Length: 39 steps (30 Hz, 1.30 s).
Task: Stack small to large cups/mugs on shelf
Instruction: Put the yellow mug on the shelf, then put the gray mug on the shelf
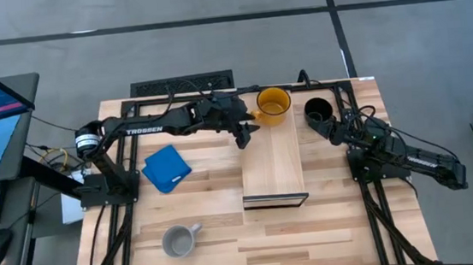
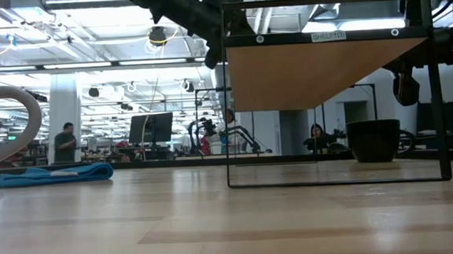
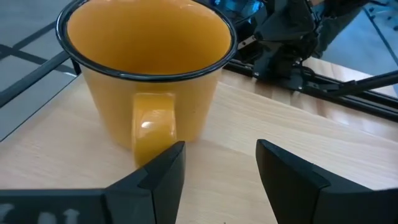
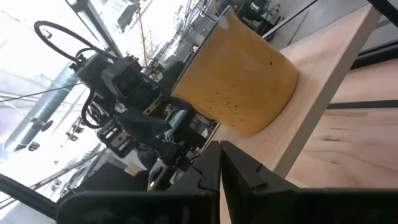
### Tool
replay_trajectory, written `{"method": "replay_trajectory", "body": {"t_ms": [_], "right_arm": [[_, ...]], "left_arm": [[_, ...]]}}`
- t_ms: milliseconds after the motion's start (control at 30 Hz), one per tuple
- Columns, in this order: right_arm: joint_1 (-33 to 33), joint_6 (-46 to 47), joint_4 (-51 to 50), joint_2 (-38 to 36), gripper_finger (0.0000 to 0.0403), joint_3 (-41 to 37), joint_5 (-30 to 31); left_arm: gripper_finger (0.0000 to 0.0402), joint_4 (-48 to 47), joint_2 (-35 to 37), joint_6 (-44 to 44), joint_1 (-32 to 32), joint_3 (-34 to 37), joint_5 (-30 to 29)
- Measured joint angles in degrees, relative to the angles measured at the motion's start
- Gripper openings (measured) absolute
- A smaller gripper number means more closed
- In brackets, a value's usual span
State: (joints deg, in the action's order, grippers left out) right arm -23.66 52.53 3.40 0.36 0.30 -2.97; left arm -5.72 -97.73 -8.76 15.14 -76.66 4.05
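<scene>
The yellow-orange mug (image 1: 274, 105) stands upright on the far end of the light-wood shelf (image 1: 272, 164), its handle (image 3: 153, 127) facing my left gripper (image 3: 221, 162). That gripper is open just left of the mug and over the shelf's left edge (image 1: 245, 134); one fingertip (image 3: 174, 155) is close beside the handle. The glossy black mug (image 1: 319, 110) sits on the table right of the shelf. My right gripper (image 1: 337, 130) hovers beside it, shut (image 4: 219, 165) on nothing. The grey mug (image 1: 180, 239) stands on the table's near left part.
A flat blue square object (image 1: 166, 168) lies on the table left of the shelf. The shelf's dark frame (image 2: 437, 90) stands between the two arms. Bare planks lie near the shelf's near end and toward the table's near right corner. People are visible in the room behind.
</scene>
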Motion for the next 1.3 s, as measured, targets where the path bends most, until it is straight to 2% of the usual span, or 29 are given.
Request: {"method": "replay_trajectory", "body": {"t_ms": [233,600,1033,1200,1300], "right_arm": [[0.0,0.0,0.0,0.0,0.0033,0.0,0.0],[0.0,0.0,0.0,0.0,0.0033,0.0,0.0],[0.0,0.0,0.0,0.0,0.0033,0.0,0.0],[0.0,0.0,0.0,0.0,0.0033,0.0,0.0],[0.0,0.0,0.0,0.0,0.0033,0.0,0.0]], "left_arm": [[0.019,-0.6,0.0,0.1,0.0,0.0,-4.5],[0.019,-3.1,0.0,0.4,0.1,0.0,-8.4],[0.019,-6.6,0.0,0.3,0.2,0.0,-8.5],[0.019,-9.1,0.7,-0.4,0.1,0.0,-4.9],[0.019,-10.7,2.3,-0.4,-0.5,0.0,-5.4]]}}
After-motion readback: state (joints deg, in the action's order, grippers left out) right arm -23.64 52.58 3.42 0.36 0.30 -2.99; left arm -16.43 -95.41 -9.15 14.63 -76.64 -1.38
